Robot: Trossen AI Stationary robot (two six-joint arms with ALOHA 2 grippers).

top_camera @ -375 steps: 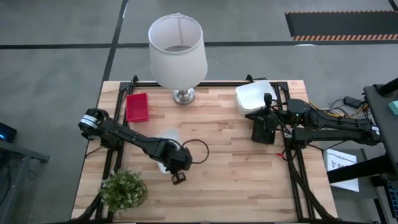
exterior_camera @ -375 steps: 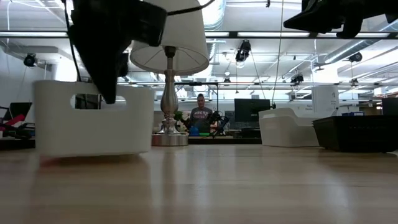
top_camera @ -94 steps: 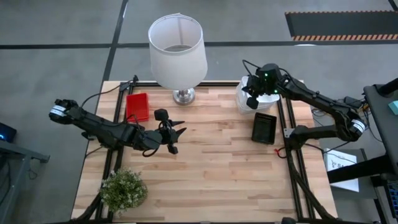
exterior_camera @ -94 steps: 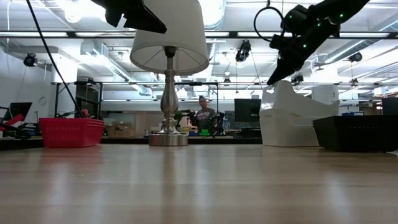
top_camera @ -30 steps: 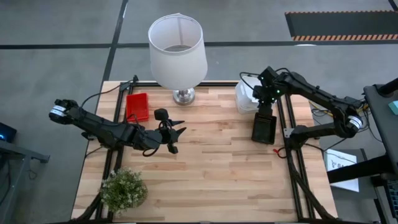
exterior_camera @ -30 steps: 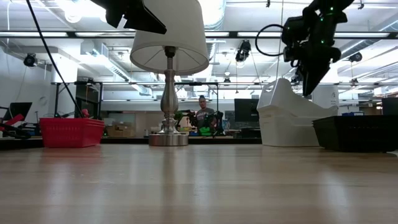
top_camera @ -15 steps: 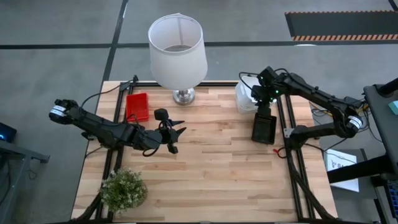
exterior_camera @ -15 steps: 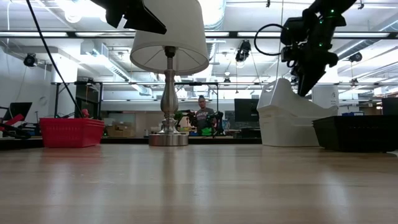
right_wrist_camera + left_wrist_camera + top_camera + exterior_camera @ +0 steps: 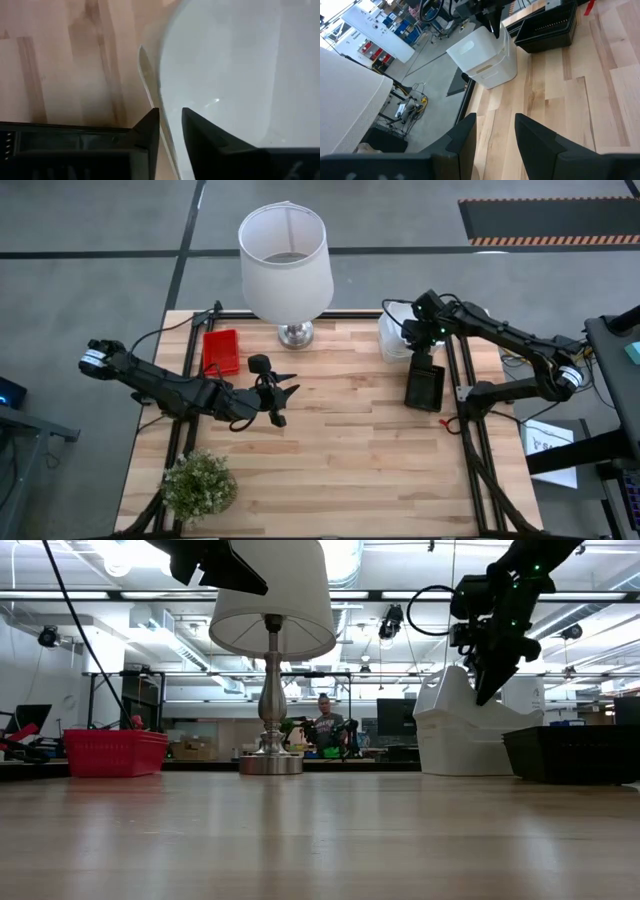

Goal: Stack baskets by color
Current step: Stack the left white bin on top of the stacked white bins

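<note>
Pincer work at this moment belongs to the right arm: the right pincer (image 9: 487, 680) hangs over the white baskets (image 9: 394, 338) at the far right corner of the desk (image 9: 330, 450), its fingers (image 9: 145, 131) narrowed on either side of the near rim of the top white basket. In the right wrist view the rim runs into the thin gap between the two fingers, so I judge a grip is forming, but whether the rim is firmly pinched I cannot tell.

As to progress, the white baskets sit nested in one pile, and the top one leans, its left side riding higher in the low view; it probably needs to be pressed or re-seated. Just in front of that pile, along the right edge of the desk, stand the black baskets (image 9: 425, 385) as a single dark block. The red baskets (image 9: 221, 352) rest near the far left edge, beside the lamp (image 9: 286, 265). How many baskets each pile holds I cannot count, yet no loose basket lies anywhere on the boards, so the sorting looks nearly done, with only the tilted white one left to settle.

Farther out, the right arm reaches in from the right side, its elbow beyond the desk edge and its wrist turned down over the white pile. The left arm is stretched high from the left edge toward the middle, and the left pincer (image 9: 281, 392) waits there above bare wood, fingers apart and empty. A small potted plant (image 9: 200, 485) stands at the near left corner.
</note>
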